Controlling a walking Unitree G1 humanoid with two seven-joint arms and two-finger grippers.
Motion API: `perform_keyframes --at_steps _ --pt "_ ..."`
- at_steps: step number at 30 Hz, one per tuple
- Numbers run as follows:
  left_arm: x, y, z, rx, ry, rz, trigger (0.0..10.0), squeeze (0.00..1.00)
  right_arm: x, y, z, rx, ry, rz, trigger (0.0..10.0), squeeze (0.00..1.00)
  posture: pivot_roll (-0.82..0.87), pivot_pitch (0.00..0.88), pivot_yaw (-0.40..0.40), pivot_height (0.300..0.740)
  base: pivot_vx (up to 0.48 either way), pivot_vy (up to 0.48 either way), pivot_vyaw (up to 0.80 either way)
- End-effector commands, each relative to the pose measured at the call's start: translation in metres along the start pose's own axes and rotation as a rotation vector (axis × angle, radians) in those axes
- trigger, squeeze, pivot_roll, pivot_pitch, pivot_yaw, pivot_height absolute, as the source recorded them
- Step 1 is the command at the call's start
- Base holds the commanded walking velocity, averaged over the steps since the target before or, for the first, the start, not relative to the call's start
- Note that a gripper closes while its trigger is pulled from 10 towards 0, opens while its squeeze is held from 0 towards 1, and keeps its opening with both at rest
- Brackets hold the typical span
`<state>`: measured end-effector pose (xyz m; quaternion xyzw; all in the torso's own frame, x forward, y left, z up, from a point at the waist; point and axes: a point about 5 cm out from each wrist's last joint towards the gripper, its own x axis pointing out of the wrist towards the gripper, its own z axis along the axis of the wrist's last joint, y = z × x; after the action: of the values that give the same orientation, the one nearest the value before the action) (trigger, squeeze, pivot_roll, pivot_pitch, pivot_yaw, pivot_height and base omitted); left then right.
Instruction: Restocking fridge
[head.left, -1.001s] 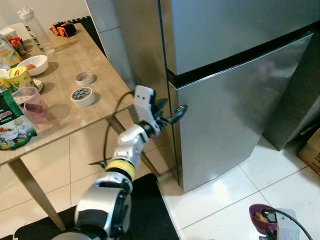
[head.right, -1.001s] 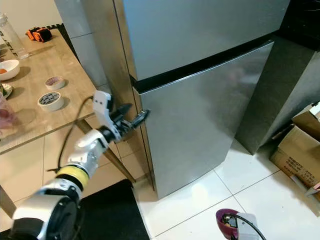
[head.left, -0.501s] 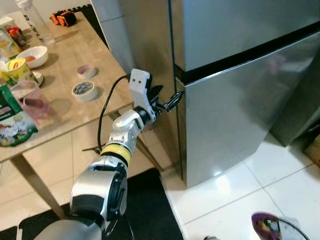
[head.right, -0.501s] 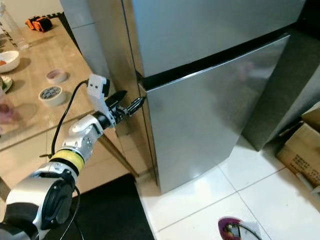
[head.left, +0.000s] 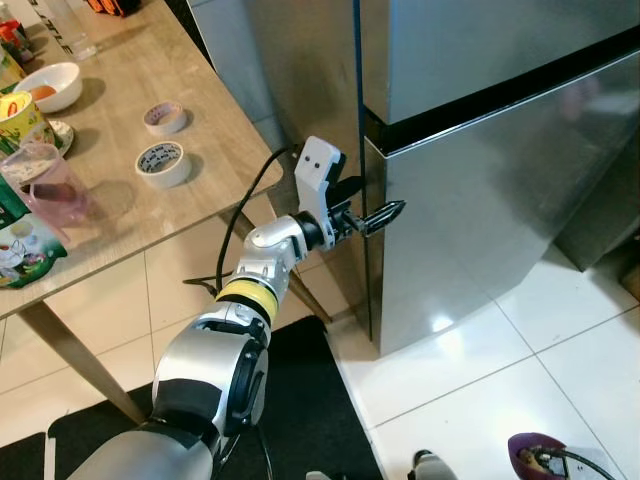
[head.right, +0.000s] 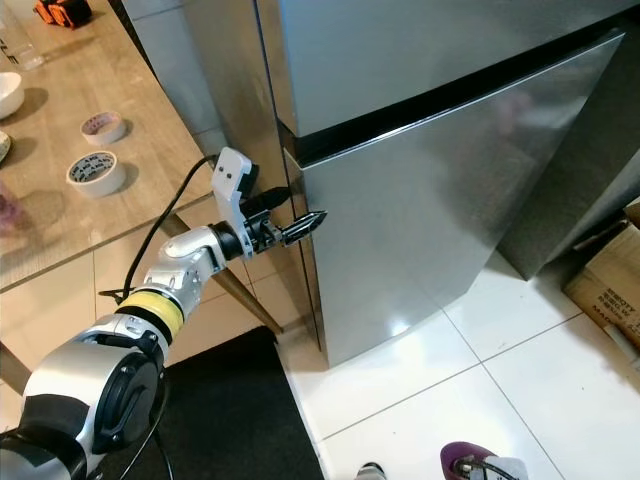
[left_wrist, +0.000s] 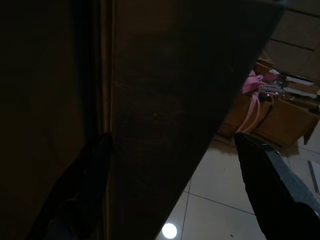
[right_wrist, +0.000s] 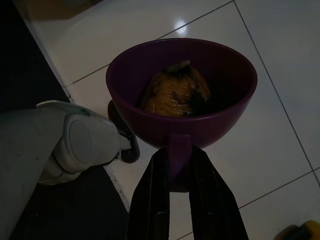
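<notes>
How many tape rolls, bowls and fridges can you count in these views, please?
Tape rolls: 2
Bowls: 2, a white bowl on the table and a purple bowl with food
Fridge: 1
Total: 5

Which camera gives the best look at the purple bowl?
The right wrist view: the purple bowl is close, food visible inside, its handle clamped by the right end effector. Both eye views catch it only small, at the bottom edge.

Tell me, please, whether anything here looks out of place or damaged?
Nothing stands out. The fridge is shut and unmarked, the left gripper is at its lower door's edge, and the purple bowl sits level in the right gripper.
</notes>
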<state>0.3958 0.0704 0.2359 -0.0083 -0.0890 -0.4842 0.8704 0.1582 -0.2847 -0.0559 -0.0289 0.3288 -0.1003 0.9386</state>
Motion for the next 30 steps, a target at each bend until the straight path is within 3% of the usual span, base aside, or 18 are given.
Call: perform_keyframes --at_steps 1,6,12,14,19,30 --pt "0.005 -0.005 0.003 0.007 -0.017 -0.043 10.0 0.0 -0.004 0.001 -0.007 0.01 0.006 0.001 10.0 0.0 -0.21 0.362 0.154 0.74 0.0 0.0 0.0" --pt "0.012 -0.009 0.01 0.031 -0.036 -0.08 10.0 0.0 -0.004 0.002 -0.006 0.012 0.002 0.002 10.0 0.0 -0.21 0.358 0.155 0.74 0.0 0.0 0.0" --pt "0.031 -0.039 0.021 0.045 -0.124 -0.33 10.0 0.0 0.0 0.003 -0.001 0.019 -0.009 -0.002 10.0 0.0 -0.21 0.337 0.158 0.74 0.0 0.0 0.0" --pt "0.031 -0.039 0.021 0.045 -0.124 -0.33 10.0 0.0 0.0 0.003 -0.001 0.019 -0.009 -0.002 10.0 0.0 -0.21 0.337 0.158 0.74 0.0 0.0 0.0" --pt "0.036 -0.057 0.013 0.036 -0.142 -0.423 10.0 0.0 0.004 0.007 0.006 0.027 -0.022 0.001 10.0 0.0 -0.2 0.32 0.164 0.74 0.0 0.0 0.0" --pt "0.037 -0.071 0.0 0.0 -0.146 -0.484 10.0 0.0 0.006 0.007 0.009 0.038 -0.028 -0.008 10.0 0.0 -0.2 0.306 0.169 0.74 0.0 0.0 0.0"
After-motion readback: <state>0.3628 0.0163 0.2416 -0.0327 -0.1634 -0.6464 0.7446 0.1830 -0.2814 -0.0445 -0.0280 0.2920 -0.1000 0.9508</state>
